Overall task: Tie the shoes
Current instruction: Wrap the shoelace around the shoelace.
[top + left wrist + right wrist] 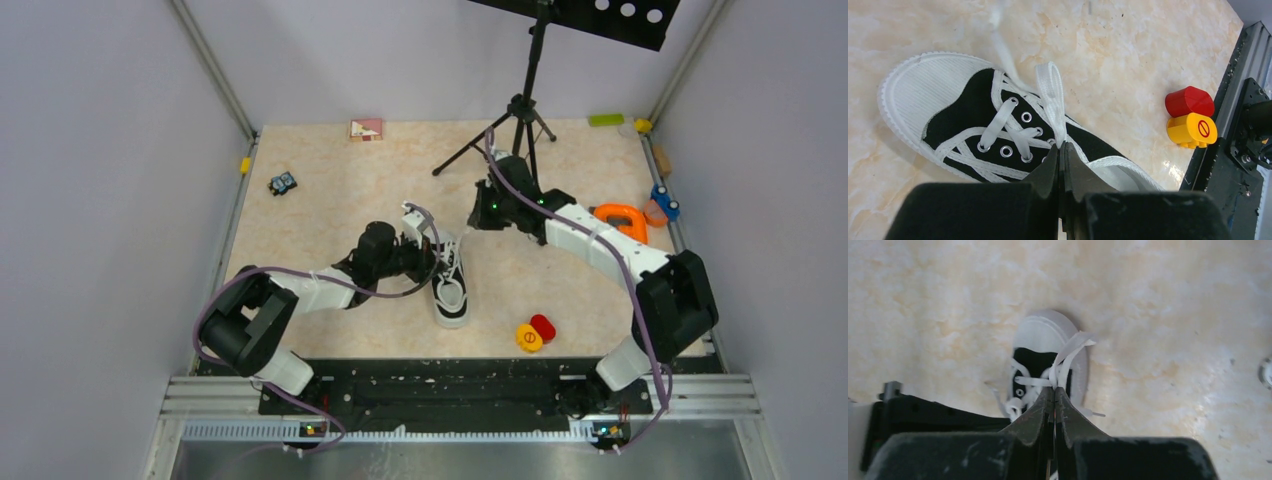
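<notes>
The shoe (452,290) is a small black sneaker with a white toe cap, lying mid-table with its heel toward the arms' bases. My left gripper (438,255) hangs just over the shoe's opening. In the left wrist view its jaws (1063,146) are shut on a white lace (1050,92) that loops up from the eyelets of the shoe (968,112). My right gripper (470,224) is held higher, by the toe. In the right wrist view it (1054,389) is shut on the other lace (1070,350), pulled up above the shoe (1045,332).
A red block (543,325) and a yellow block (529,338) lie right of the heel. A black tripod (520,110) stands behind the right arm. An orange piece (622,218) and a blue toy (665,200) sit at the right edge, a toy car (283,183) at back left.
</notes>
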Controlling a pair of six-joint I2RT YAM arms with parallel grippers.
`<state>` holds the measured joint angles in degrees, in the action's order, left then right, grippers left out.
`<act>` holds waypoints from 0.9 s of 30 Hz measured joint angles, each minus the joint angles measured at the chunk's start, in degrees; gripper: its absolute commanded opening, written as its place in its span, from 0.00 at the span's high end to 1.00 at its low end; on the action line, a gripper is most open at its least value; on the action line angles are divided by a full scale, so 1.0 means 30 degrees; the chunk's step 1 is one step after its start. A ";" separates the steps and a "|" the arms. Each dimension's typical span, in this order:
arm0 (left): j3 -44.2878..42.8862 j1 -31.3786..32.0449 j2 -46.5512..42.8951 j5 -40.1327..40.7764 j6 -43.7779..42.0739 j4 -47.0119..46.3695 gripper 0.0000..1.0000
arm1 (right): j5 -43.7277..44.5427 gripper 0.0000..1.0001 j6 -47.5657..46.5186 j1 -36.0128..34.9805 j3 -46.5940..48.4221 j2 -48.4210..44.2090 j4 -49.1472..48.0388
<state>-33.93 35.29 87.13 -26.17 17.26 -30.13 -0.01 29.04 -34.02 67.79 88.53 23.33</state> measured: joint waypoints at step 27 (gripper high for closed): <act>0.0605 0.0000 0.0532 0.0175 0.0503 -0.2244 1.00 | -0.6411 1.00 0.1020 -0.1603 -0.0510 -0.2251 -0.1515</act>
<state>-32.12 35.29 88.73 -25.65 18.76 -36.86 -19.25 32.10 -38.83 66.26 81.78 18.79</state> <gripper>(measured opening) 0.008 0.008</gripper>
